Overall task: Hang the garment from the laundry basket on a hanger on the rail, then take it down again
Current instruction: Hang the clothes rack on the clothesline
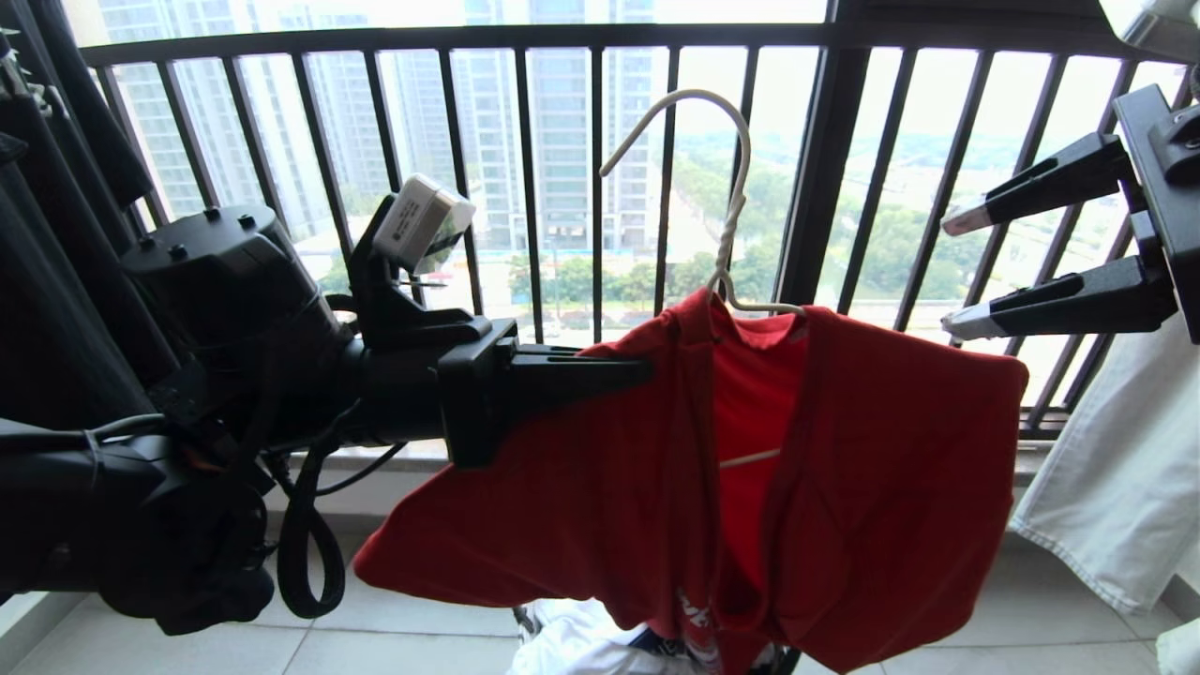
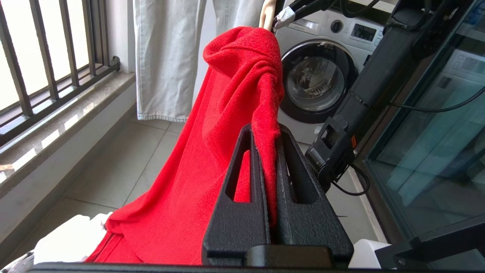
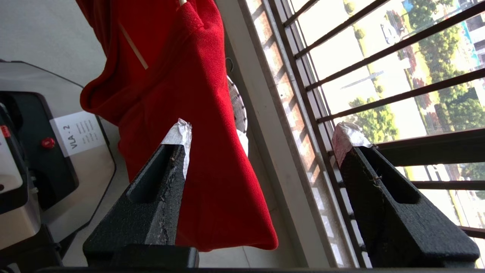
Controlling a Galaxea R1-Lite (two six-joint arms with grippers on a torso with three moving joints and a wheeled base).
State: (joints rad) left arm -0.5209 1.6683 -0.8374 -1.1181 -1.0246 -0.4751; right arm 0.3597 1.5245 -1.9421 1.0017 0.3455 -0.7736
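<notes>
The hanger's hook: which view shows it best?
The head view: the hanger shows its whole curved hook above the red T-shirt, free of any rail. The left wrist view catches only a stub at the collar; the right wrist view, a wire sliver inside the shirt.

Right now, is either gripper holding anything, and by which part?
The left gripper is shut on the bright red T-shirt, pinching a bunched fold near its shoulder. The right gripper is open and holds nothing.
</notes>
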